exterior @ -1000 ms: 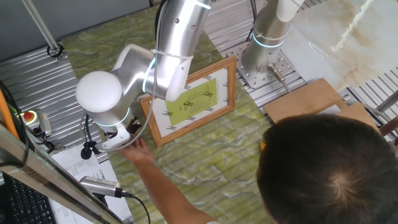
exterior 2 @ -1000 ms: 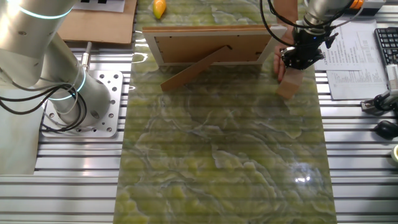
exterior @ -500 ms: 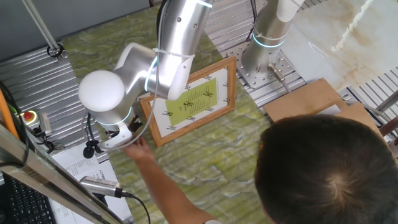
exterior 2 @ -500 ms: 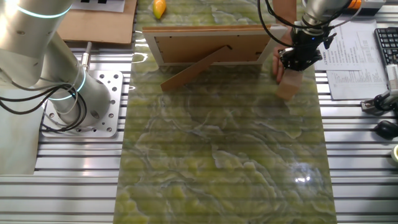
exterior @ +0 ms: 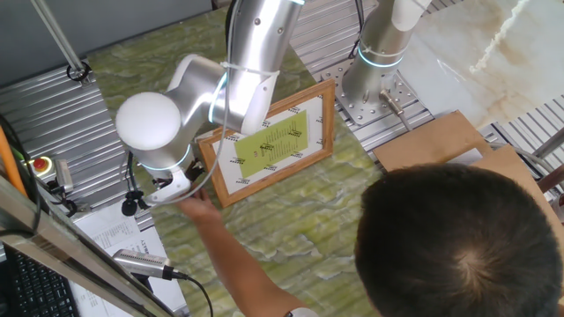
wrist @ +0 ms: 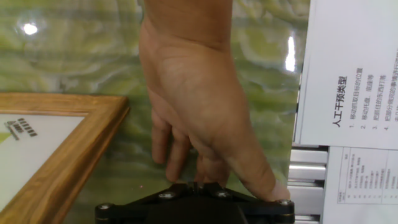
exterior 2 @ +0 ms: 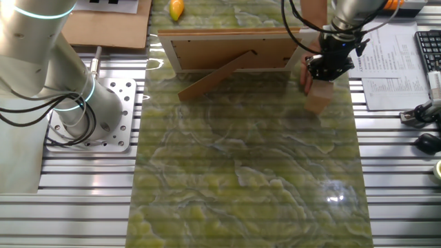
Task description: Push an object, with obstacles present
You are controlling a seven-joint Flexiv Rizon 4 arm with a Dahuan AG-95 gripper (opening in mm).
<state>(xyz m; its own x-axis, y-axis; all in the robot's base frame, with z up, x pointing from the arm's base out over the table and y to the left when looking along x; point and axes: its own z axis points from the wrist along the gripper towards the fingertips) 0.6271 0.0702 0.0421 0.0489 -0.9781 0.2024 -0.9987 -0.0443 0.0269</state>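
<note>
Green marbled cloth (exterior 2: 241, 172) is spread flat over the ribbed metal table (exterior 2: 62, 207). A smooth wooden frame (exterior 2: 231, 52) is propped at the far edge, a yellow teardrop piece (exterior 2: 177, 9) behind it. Rightward, the plain tan block (exterior 2: 318, 96) is seen beneath the black gripper (exterior 2: 329, 69), touched by a hand (wrist: 199, 106); whether the jaws are apart cannot be told.

Person's hand (wrist: 199, 106) directly ahead of my fingers, blocking path. Picture frame (wrist: 59, 155) close on one side, papers (wrist: 351, 81) on other. Green counter (exterior 2: 241, 172) beyond block (exterior 2: 318, 96) open.
</note>
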